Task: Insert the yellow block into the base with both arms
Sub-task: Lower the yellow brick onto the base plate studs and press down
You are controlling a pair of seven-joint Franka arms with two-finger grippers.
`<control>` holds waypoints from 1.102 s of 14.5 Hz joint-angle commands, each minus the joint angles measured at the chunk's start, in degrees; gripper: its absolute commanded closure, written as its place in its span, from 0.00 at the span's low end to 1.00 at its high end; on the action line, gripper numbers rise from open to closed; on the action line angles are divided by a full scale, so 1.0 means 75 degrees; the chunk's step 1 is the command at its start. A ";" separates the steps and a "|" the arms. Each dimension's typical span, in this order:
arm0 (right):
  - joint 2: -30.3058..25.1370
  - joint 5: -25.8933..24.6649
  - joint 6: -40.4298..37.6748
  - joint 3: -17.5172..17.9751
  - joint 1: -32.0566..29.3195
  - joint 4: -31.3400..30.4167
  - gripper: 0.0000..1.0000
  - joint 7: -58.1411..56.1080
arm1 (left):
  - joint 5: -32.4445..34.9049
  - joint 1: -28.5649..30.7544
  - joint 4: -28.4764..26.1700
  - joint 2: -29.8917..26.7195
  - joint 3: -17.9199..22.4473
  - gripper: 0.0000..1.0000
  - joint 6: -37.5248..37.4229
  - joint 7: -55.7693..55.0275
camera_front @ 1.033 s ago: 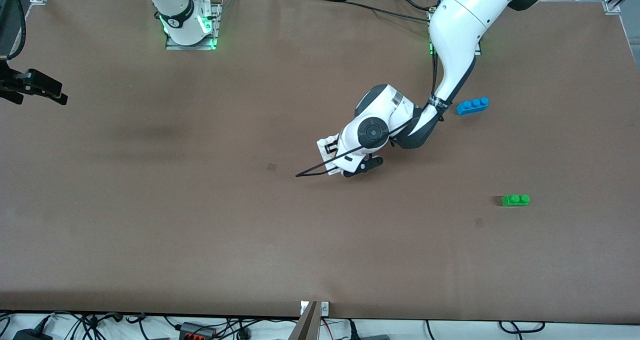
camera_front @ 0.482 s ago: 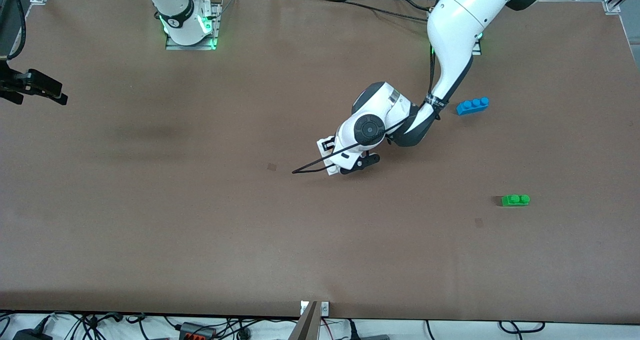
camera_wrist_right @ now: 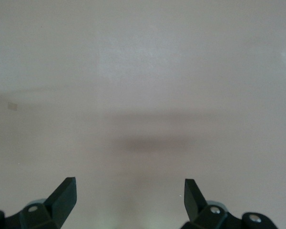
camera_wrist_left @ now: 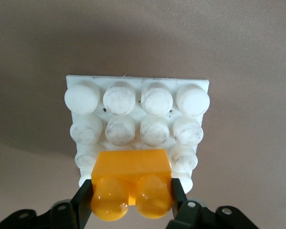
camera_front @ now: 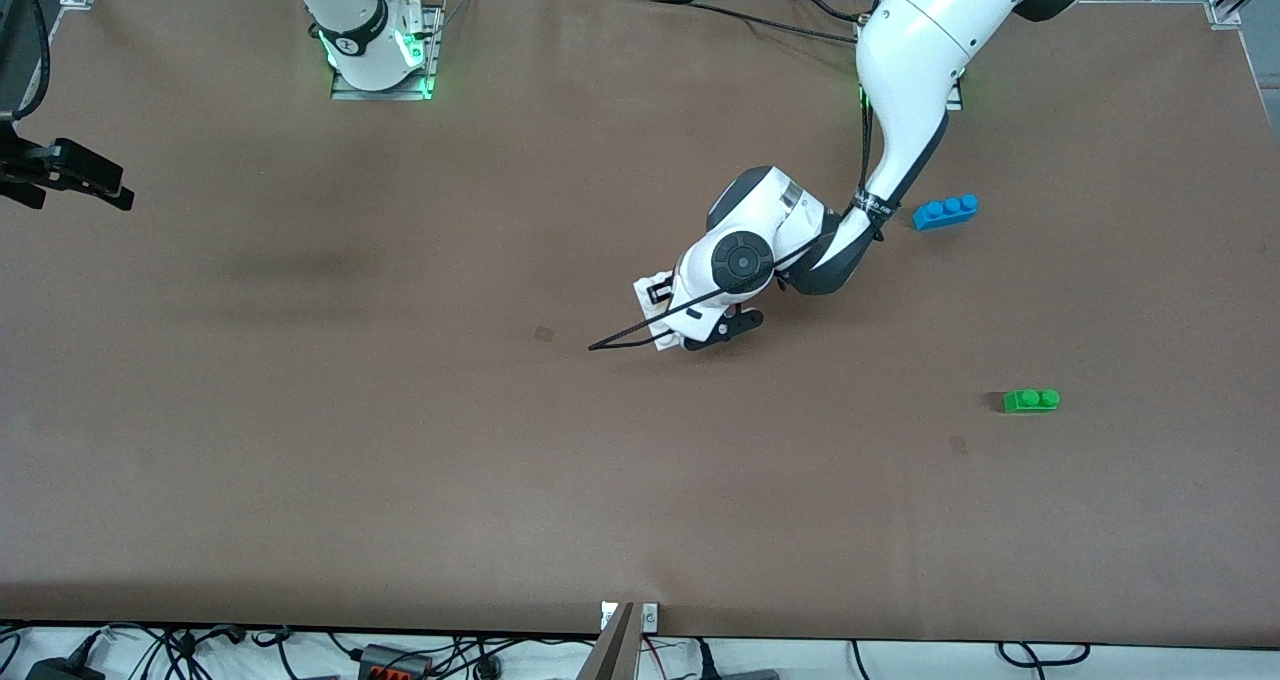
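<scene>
The yellow block (camera_wrist_left: 131, 183) sits clamped between the two black fingers (camera_wrist_left: 82, 200) of the left end effector (camera_wrist_left: 130, 202), its two round studs facing the wrist camera, directly over the base (camera_wrist_left: 200, 85) at the row of studs closest to the fingers. Whether the block is pressed home onto those studs or only resting against them cannot be told. In the front view the block itself is hidden under the left arm's wrist; only a corner of the base (camera_front: 652, 290) shows beside it, near the middle of the table (camera_front: 300, 440).

Nearest the front camera among the loose pieces, a green two-stud brick (camera_front: 1031, 400) lies toward the left arm's end of the table, well apart from the base. Farther from that camera, a blue three-stud brick (camera_front: 945, 211) lies just beside the left arm's forearm.

The right end effector (camera_wrist_right: 129, 191) waits with its fingers spread wide and nothing between them, over bare table; in the front view it shows at the edge of the picture at the right arm's end (camera_front: 65, 175), well apart from the base.
</scene>
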 commanded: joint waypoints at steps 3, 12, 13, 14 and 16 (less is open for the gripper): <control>0.0046 -0.0018 -0.0072 0.0065 -0.0065 0.0135 0.00 0.0051 | 0.0141 0.0026 -0.0240 -0.0010 -0.0006 0.51 0.0497 0.0055; 0.0046 -0.0018 -0.0048 0.0053 -0.0089 0.0135 0.00 0.0051 | 0.0141 -0.0020 -0.0345 0.0084 0.0017 0.51 0.0766 0.0055; 0.0046 -0.0018 -0.0048 0.0053 -0.0089 0.0135 0.00 0.0051 | 0.0141 -0.0020 -0.0381 0.0084 0.0017 0.51 0.0860 0.0043; 0.0058 -0.0018 -0.0048 0.0053 -0.0089 0.0135 0.00 0.0039 | 0.0141 -0.0020 -0.0404 0.0084 0.0017 0.51 0.0872 0.0043; 0.0058 -0.0018 -0.0048 0.0053 -0.0089 0.0135 0.00 0.0039 | 0.0141 -0.0044 -0.0416 0.0084 0.0029 0.51 0.0884 0.0043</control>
